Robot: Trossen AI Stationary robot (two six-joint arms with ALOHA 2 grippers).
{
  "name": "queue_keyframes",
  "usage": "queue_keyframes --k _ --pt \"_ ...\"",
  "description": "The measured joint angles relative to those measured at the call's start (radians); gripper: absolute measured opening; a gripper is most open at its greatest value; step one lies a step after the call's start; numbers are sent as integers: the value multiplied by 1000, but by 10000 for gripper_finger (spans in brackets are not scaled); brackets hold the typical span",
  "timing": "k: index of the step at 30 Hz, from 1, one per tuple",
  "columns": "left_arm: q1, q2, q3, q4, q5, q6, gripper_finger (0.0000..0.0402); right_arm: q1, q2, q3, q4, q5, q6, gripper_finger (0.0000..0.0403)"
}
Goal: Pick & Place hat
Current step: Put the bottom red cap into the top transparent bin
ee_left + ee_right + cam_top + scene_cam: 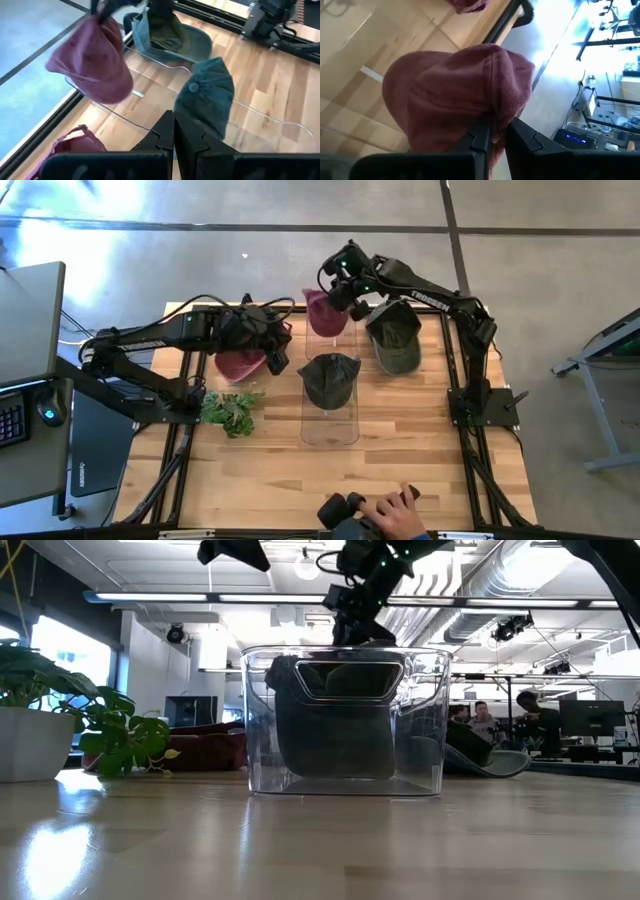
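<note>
The right gripper (494, 134) is clamped on the edge of a maroon hat (324, 313), holding it in the air above the far end of the clear bin (330, 425). The hat hangs brim down, its long axis running roughly vertical. A dark grey hat (330, 378) sits in the bin. The left gripper (174, 131) is closed and empty, near another maroon hat (240, 363) on the table (400, 460).
</note>
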Motion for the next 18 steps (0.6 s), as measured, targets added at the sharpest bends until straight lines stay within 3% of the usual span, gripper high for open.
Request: queue_keyframes --k 8,18 --pt "-1 0 0 12 -16 30 1 -4 0 -96 111 170 -46 47" --pt "-2 0 0 54 -57 26 1 -20 0 -152 251 160 25 53"
